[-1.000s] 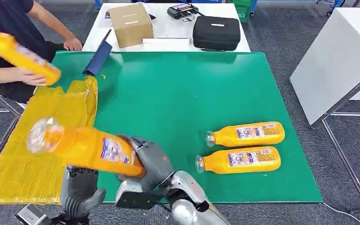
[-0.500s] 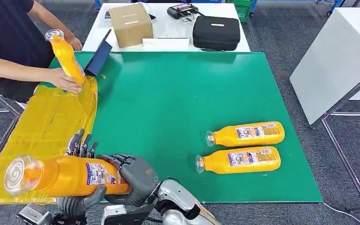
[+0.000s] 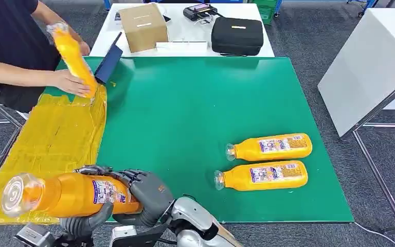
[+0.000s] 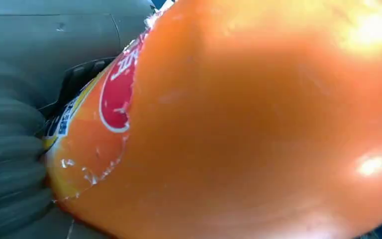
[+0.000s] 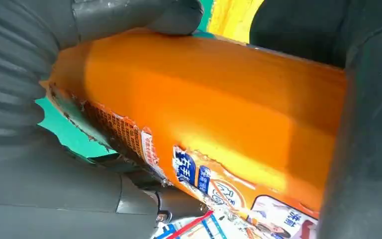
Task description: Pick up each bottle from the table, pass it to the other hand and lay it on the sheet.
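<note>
Bottle first, in the head view: a clear plastic bottle full of orange liquid with a printed label (image 3: 69, 194) lies level at the lower left of the frame, above the near edge of the crinkled yellow sheet (image 3: 46, 149), its neck pointing left. Our right hand (image 3: 146, 193) wraps the base end, while our left hand (image 3: 90, 203) cups the body, fingers curled over the top and thumb beneath. We judge the handover is under way, both hands gripping. Two more orange bottles (image 3: 267, 162) lie side by side at the lower right of the green mat (image 3: 195, 103). At upper left a person's hand (image 3: 69, 82) holds another orange bottle (image 3: 72, 56) over the sheet's far end.

Left wrist view: the bottle's smooth glossy wall fills the picture against the grey ribbed cover.

Right wrist view: dark fingers (image 5: 129, 15) clamp the body near a torn, peeling label.

We reckon it is full and heavy, fairly stiff, slick where bare; the labelled middle gives the surest hold.
</note>
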Controlling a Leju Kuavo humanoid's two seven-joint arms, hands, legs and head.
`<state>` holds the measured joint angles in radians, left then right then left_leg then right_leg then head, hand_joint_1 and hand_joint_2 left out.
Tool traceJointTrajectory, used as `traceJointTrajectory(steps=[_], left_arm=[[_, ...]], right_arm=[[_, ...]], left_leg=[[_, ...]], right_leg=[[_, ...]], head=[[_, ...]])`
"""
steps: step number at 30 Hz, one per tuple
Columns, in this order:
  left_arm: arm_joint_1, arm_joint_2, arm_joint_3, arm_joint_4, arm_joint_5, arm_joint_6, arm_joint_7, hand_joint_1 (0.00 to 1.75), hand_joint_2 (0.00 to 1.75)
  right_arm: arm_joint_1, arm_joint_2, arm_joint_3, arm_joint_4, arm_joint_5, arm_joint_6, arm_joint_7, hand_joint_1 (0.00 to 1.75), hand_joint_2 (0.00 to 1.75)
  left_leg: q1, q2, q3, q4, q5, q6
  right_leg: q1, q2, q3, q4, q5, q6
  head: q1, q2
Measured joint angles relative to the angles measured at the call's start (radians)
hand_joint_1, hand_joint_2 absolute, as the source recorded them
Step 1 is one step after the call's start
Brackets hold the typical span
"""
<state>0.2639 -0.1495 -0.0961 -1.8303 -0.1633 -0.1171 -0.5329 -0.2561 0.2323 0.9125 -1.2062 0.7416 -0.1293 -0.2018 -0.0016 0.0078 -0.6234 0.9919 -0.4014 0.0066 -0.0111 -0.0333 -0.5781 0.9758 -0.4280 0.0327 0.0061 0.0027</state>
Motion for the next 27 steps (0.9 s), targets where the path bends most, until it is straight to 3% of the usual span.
traceJointTrajectory(steps=[11,12,13,17,20,21,27], left_arm=[[-0.003,-0.003,0.002,0.002,-0.002,0.000,-0.005,1.75,1.75],[-0.003,-0.003,0.002,0.002,-0.005,0.000,-0.006,1.75,1.75],[-0.002,-0.003,0.002,0.002,-0.006,0.000,-0.006,1.75,1.75],[-0.003,-0.003,0.004,0.002,-0.095,0.056,-0.016,1.75,1.75],[-0.009,-0.003,0.016,-0.012,-0.228,0.196,-0.034,1.75,1.75],[-0.010,-0.003,0.024,-0.015,-0.291,0.259,-0.039,1.75,1.75],[-0.024,-0.001,0.083,-0.013,-0.803,0.696,0.008,1.75,1.75]], right_arm=[[0.010,0.000,-0.003,0.008,0.005,-0.021,0.018,1.75,1.75],[0.015,0.000,-0.006,0.008,0.007,-0.029,0.022,1.68,1.75],[0.021,-0.001,-0.008,0.008,0.010,-0.035,0.026,0.05,1.75],[0.064,-0.021,-0.044,-0.008,0.062,-0.088,0.054,0.00,1.75],[0.144,-0.066,-0.102,-0.058,0.105,-0.116,0.089,0.00,1.75],[0.173,-0.092,-0.132,-0.083,0.108,-0.117,0.093,0.00,0.00],[0.274,-0.204,-0.309,-0.264,0.092,-0.093,0.076,0.00,0.00]], left_leg=[[0.000,0.000,0.000,0.000,0.000,0.000],[0.000,0.000,0.000,0.000,0.000,0.000],[0.000,0.000,0.000,0.000,0.000,0.000],[0.000,0.000,0.000,0.000,0.000,0.000],[0.000,-0.004,-0.001,0.000,-0.001,0.001],[-0.001,-0.006,-0.001,0.000,-0.001,0.001],[-0.002,-0.006,-0.001,0.000,-0.001,0.001]], right_leg=[[0.000,0.000,0.000,0.000,0.000,0.000],[0.000,0.000,0.000,0.000,0.000,0.000],[0.000,0.000,0.000,0.000,0.000,0.000],[0.000,0.000,-0.001,0.000,0.000,0.000],[0.000,-0.003,0.001,-0.001,-0.001,0.000],[-0.001,-0.003,0.000,0.000,-0.001,0.000],[-0.002,-0.003,0.000,-0.001,0.000,0.001]], head=[[0.000,0.000],[0.000,0.000],[0.000,0.000],[0.000,0.000],[0.000,0.000],[0.001,0.000],[0.000,0.000]])
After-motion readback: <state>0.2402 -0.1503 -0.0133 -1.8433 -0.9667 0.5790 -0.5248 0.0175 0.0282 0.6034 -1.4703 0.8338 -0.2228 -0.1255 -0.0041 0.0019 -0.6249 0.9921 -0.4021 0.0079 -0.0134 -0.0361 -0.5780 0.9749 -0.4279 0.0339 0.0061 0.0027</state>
